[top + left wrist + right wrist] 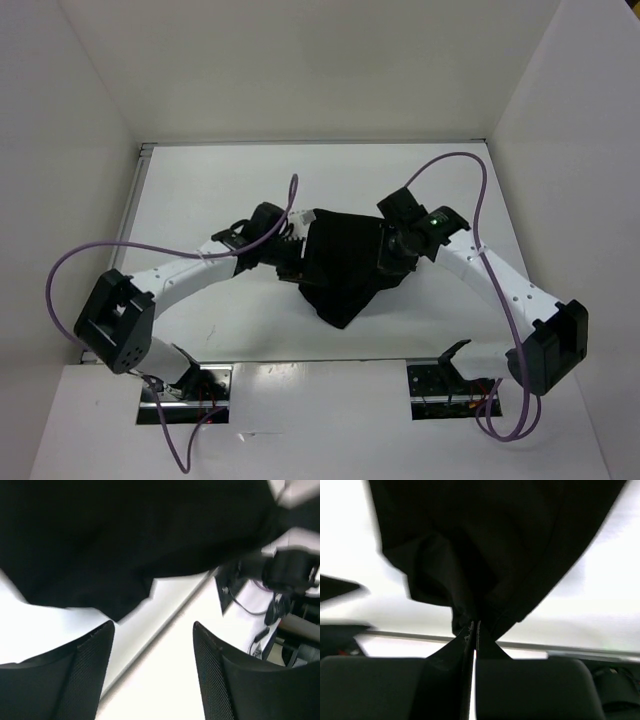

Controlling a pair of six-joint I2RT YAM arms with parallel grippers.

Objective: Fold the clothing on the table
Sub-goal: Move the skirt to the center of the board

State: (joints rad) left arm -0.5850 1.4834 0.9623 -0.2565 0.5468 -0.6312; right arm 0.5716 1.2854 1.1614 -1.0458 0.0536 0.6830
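Pinching a bunched edge of black clothing (485,540) w/ R gripper (472,629), clamped tight. Draped at centre of table (200,185) btwn both arms, tapering toward near edge. L gripper (152,630) spread wide, empty, just beside fabric's left side, nearer that free edge.

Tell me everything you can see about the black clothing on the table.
The clothing is plain black, soft matte fabric with no marks, bunched in a rumpled heap in the middle of the white table. The right gripper is shut on a gathered fold of it. The left gripper stands open beside its edge, holding nothing.
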